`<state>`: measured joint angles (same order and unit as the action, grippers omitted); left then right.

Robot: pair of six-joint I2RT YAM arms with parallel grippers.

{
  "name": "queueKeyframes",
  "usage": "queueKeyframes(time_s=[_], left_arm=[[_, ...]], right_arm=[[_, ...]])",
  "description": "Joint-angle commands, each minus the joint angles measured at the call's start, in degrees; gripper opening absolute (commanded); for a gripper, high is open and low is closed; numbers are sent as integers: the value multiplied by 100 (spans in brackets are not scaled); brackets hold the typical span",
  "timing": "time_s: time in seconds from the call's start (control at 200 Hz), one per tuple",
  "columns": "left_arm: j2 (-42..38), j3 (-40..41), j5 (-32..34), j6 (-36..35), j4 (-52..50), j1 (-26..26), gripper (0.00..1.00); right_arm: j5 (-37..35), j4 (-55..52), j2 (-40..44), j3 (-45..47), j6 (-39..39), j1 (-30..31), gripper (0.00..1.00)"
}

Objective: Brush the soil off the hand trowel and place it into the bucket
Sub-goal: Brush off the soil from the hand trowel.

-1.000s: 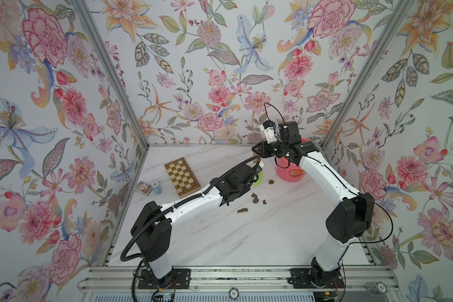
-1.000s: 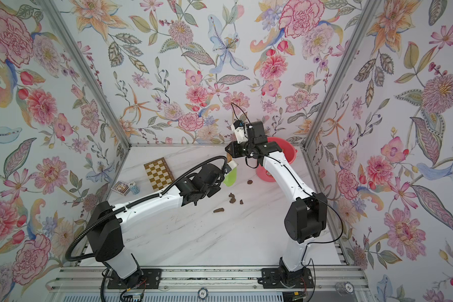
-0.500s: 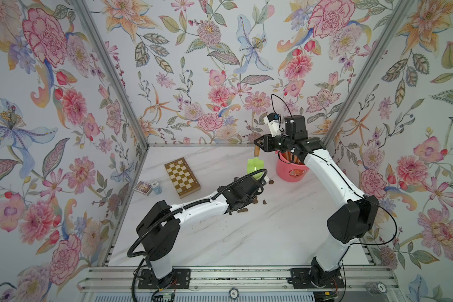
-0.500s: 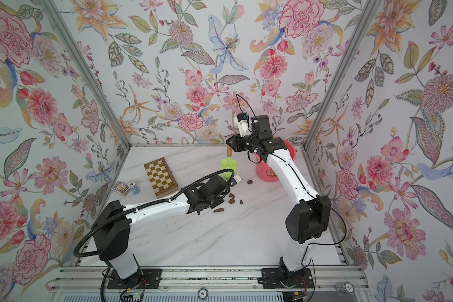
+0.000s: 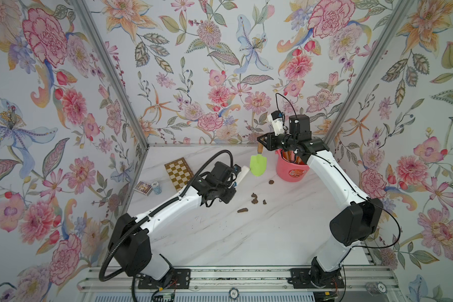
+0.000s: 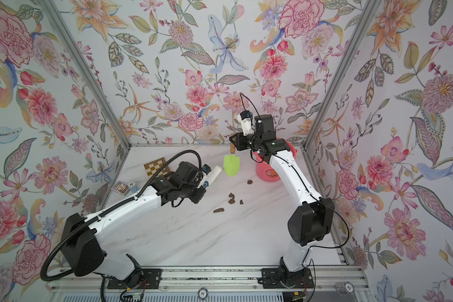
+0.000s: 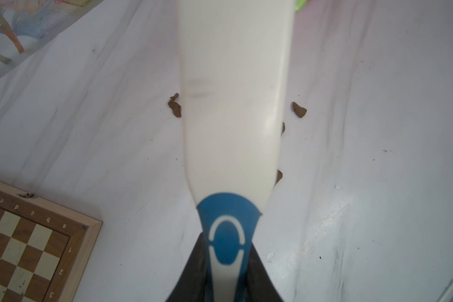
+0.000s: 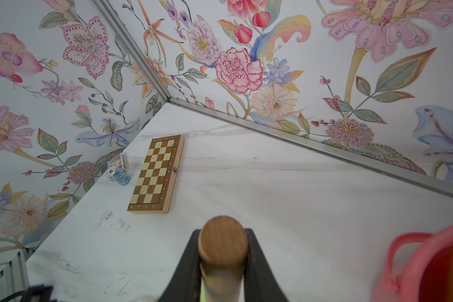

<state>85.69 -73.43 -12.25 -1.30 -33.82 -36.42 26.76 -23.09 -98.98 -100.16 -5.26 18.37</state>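
The hand trowel has a lime-green blade (image 5: pixel 257 164) (image 6: pixel 231 164) and a wooden handle (image 8: pixel 222 243). It hangs blade-down above the table, just left of the coral-pink bucket (image 5: pixel 292 171) (image 6: pixel 268 174) (image 8: pixel 403 258). My right gripper (image 5: pixel 261 143) (image 6: pixel 234 143) (image 8: pixel 222 236) is shut on the handle's top. My left gripper (image 5: pixel 233 180) (image 6: pixel 203 181) (image 7: pixel 226 251) is shut on a white-and-blue brush (image 5: pixel 242 173) (image 7: pixel 233 104), whose tip stands just left of the blade. Lumps of soil (image 5: pixel 254 198) (image 6: pixel 231 198) (image 7: pixel 175 107) lie on the marble table under and in front of the trowel.
A folded chessboard (image 5: pixel 179 174) (image 8: pixel 156 174) lies at the back left. Beside it, by the left wall, are a small card box (image 5: pixel 143 188) and a stack of blue chips (image 5: pixel 156 187). Brown handles (image 5: pixel 289 157) stick out of the bucket. Floral walls close three sides.
My left gripper has drawn back to the left with the brush, away from the trowel blade. The right gripper has risen a little, still holding the trowel up beside the bucket.
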Motion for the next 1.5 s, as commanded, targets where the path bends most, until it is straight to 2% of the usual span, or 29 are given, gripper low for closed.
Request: queueKeyframes(time_s=[0.0, 0.1, 0.185, 0.245, 0.345, 0.485, 0.671, 0.851, 0.961, 1.296, 1.406, 1.496], left_arm=[[78, -316, -2382, 291, -742, 470, 0], [280, -493, -3784, 261, -935, 832, 0], [346, -633, -4631, 207, -977, 1004, 0], [575, -727, -5118, 215, -1006, 1088, 0], [710, -804, -5618, 178, -1101, 1102, 0], [739, -873, -5920, 368, -1026, 1111, 0], [636, -1029, -6257, 1029, -475, 1196, 0], [242, -654, -6541, 2759, 1479, 1352, 0], [250, -532, -6571, 3434, 2301, 1349, 0], [343, -568, -6689, 3353, 2117, 1046, 0], [554, -584, -6743, 2973, 1630, 896, 0], [641, -663, -6721, 2343, 885, 826, 0]], right_arm=[[1103, 834, 460, 557, 621, -48, 18], [1859, 1263, 696, 896, 802, -138, 16], [2519, 1268, 787, 938, 930, -267, 16], [3028, 1298, 848, 1004, 1158, -334, 14], [3353, 1291, 915, 965, 1295, -382, 13], [4010, 1298, 951, 912, 1555, -531, 9], [4521, 1307, 907, 846, 1553, -677, 10], [4786, 1534, 923, 893, 1400, -773, 10], [5048, 2138, 933, 970, 927, -738, 9], [5553, 3602, 526, 563, -273, -513, 9], [5696, 4311, 390, 491, -842, -444, 8], [5827, 4979, 239, 375, -1426, -429, 8]])
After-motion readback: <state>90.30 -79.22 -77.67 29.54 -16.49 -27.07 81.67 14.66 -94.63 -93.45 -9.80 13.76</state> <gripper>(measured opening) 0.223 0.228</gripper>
